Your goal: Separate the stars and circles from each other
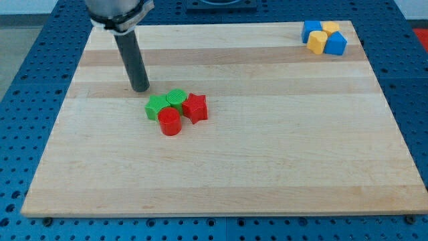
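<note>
Left of the board's middle, four blocks touch in a tight cluster: a green star (156, 107), a green circle (176, 99), a red star (195, 108) and a red circle (170, 122). The green star is at the view's left, the green circle at the top, the red star at the right, the red circle at the bottom. My tip (141, 88) rests on the board just up and left of the green star, a small gap away from the cluster.
At the board's top right corner sit two blue blocks (311, 30) (336, 43) and two yellow blocks (317, 42) (330, 28), packed together. The wooden board (267, 147) lies on a blue perforated table (20, 100).
</note>
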Controlling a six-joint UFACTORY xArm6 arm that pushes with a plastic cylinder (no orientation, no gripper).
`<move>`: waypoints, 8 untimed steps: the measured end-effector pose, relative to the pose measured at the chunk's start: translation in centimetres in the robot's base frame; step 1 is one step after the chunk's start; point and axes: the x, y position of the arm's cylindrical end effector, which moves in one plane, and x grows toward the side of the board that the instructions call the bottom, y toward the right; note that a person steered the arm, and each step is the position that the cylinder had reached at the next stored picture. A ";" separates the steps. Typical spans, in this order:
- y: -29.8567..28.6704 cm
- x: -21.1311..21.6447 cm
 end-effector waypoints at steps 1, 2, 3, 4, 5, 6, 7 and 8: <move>-1.2 2.0; -1.6 3.6; -0.7 4.4; 0.9 4.4; 3.0 4.4; 4.8 5.2; 6.4 5.8; 8.1 5.7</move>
